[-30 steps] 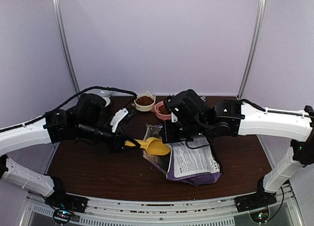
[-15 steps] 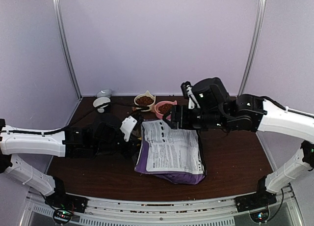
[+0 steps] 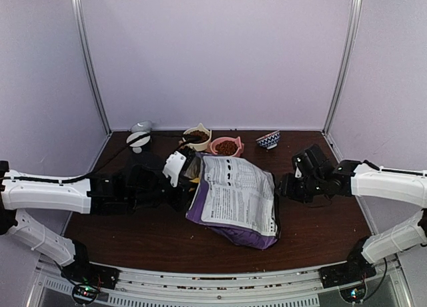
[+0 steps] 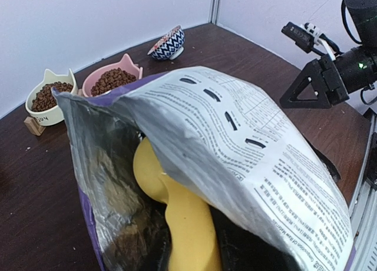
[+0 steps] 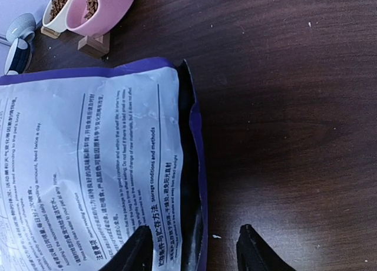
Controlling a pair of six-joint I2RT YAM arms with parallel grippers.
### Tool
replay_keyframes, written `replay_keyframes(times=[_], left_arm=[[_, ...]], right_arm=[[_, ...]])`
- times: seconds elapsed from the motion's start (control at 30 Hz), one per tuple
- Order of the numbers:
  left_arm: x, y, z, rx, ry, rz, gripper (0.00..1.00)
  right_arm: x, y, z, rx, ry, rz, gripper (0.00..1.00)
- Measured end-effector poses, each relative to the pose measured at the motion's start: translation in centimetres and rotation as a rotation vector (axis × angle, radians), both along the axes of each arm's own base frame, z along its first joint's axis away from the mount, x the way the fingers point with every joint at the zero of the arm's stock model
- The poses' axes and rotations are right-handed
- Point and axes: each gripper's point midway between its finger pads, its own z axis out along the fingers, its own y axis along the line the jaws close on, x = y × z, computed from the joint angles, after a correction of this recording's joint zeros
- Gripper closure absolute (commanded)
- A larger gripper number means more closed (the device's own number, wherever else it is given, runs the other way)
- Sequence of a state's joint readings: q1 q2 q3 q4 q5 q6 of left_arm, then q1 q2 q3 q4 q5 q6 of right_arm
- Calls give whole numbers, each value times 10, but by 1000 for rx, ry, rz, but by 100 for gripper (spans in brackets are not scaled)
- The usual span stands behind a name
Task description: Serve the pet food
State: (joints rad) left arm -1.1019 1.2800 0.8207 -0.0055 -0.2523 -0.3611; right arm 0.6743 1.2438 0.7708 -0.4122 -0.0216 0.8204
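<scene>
Cream bowl (image 4: 50, 113), pink bowl (image 5: 109, 6): kibble (image 4: 112, 79). Purple bag (image 3: 233, 193): yellow scoop (image 4: 177, 212), left pincer (image 3: 184, 177) grasping it. Right pincer (image 5: 195, 228) released.

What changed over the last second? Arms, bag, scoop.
The right gripper let go of the bag's top edge, opened and pulled back to the right, low over the table. The bag settled flatter. The left gripper pushed the yellow scoop from above the bag into its mouth, still gripping it. The cream bowl and pink bowl stayed put, both filled.

Purple bag (image 3: 230, 232), yellow scoop (image 4: 177, 209), reddish-brown kibble (image 4: 112, 79)
</scene>
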Motion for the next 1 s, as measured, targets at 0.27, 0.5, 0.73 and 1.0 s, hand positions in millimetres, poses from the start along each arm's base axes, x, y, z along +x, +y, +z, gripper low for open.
replay_keyframes(times=[0.27, 0.5, 0.73, 1.0], left_arm=[[0, -2, 0, -7, -2, -5, 100], [3, -13, -5, 0, -28, -34, 100], [13, -31, -25, 51, -58, -58, 100], [33, -43, -30, 118, -105, -15, 100]], right_arm=[[11, 1, -30, 11, 48, -8, 72], [19, 11, -36, 35, 42, 26, 84], [24, 28, -35, 84, 22, 94, 100], [28, 27, -35, 89, 18, 93, 100]])
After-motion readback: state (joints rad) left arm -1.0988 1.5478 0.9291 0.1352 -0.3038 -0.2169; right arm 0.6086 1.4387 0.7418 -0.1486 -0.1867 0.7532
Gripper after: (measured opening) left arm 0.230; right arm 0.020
